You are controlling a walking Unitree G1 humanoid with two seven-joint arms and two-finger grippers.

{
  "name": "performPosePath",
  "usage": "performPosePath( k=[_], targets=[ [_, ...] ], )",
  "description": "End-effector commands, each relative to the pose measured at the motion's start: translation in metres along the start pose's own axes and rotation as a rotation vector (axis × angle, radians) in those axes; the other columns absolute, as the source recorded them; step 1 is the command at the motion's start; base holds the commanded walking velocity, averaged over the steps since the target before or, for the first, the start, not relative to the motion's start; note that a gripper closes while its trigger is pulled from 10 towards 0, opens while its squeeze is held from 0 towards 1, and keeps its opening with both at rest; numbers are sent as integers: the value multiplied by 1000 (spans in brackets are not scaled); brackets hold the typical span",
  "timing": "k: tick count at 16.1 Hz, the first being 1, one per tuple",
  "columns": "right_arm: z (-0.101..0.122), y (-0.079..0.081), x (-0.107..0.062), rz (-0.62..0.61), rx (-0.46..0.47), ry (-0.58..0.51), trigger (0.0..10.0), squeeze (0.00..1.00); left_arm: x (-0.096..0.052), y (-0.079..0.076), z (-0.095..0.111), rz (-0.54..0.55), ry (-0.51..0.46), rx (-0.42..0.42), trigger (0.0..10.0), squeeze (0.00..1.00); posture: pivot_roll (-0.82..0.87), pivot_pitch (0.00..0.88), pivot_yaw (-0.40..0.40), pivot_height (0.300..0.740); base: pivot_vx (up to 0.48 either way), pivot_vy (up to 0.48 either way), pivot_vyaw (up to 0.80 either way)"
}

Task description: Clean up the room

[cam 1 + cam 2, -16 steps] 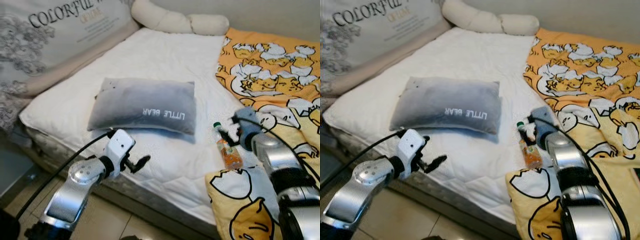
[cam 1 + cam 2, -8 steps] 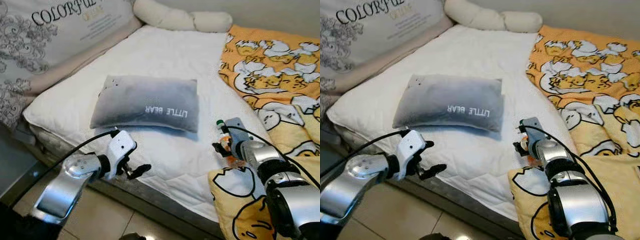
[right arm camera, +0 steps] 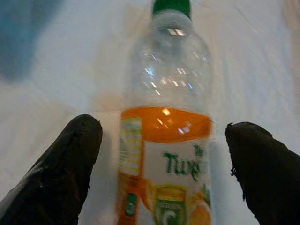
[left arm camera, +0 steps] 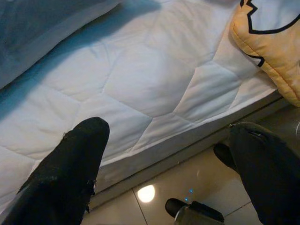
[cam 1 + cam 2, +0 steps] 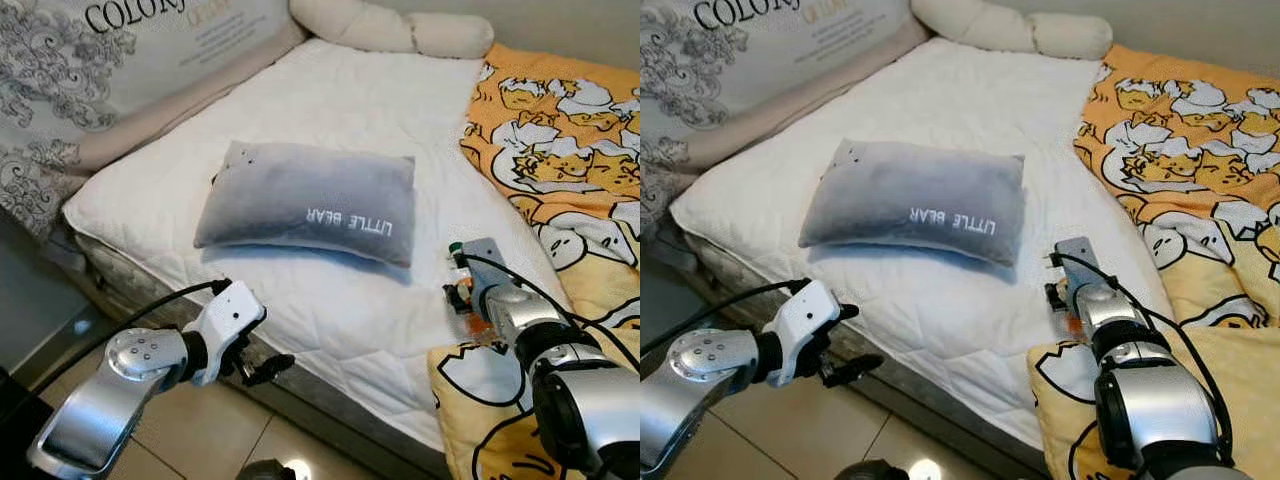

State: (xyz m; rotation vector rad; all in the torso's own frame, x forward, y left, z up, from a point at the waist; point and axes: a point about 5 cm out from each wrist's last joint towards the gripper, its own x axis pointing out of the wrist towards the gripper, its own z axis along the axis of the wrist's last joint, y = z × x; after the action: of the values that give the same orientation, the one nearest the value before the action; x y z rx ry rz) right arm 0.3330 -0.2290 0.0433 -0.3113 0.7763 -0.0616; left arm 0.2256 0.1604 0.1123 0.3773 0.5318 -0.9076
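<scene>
The right gripper (image 3: 161,154) is sitting over the bottle (image 3: 166,136) with its jaws spread wide, one finger (image 3: 61,168) on each side of the orange label and neither one touching the plastic. The bottle is lying on the white mattress (image 5: 330,110), green cap pointing away from the wrist, clear up top and orange juice label below. Taking the grey pillow (image 5: 310,200) as the landmark: the bottle is lying off the pillow's right end, just beside the edge of the yellow blanket (image 5: 560,140), and the right gripper is reaching in from the blanket side. The left gripper (image 4: 168,154) is hanging below the pillow, past the mattress's near edge and over the tiled floor (image 5: 220,450), jaws also spread and holding nothing. Beyond the pillow a cream bolster (image 5: 400,25) is lying at the far end of the bed.
</scene>
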Motion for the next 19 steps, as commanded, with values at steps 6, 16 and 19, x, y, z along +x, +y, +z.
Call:
performPosePath(
  k=[6,16,19],
  targets=[
    [-34,-4,0,6,156,130,0,0,-5,-3,6,-17,-13,-12,10000,0,110,44,56,740,0,0,0],
    [-34,-7,0,42,352,92,0,0,3,-8,3,18,-50,-58,10000,0,57,0,43,740,0,0,0],
    [-3,-26,-4,30,488,-206,0,0,3,-3,2,179,-118,-115,10000,0,15,0,45,740,0,0,0]
  ],
)
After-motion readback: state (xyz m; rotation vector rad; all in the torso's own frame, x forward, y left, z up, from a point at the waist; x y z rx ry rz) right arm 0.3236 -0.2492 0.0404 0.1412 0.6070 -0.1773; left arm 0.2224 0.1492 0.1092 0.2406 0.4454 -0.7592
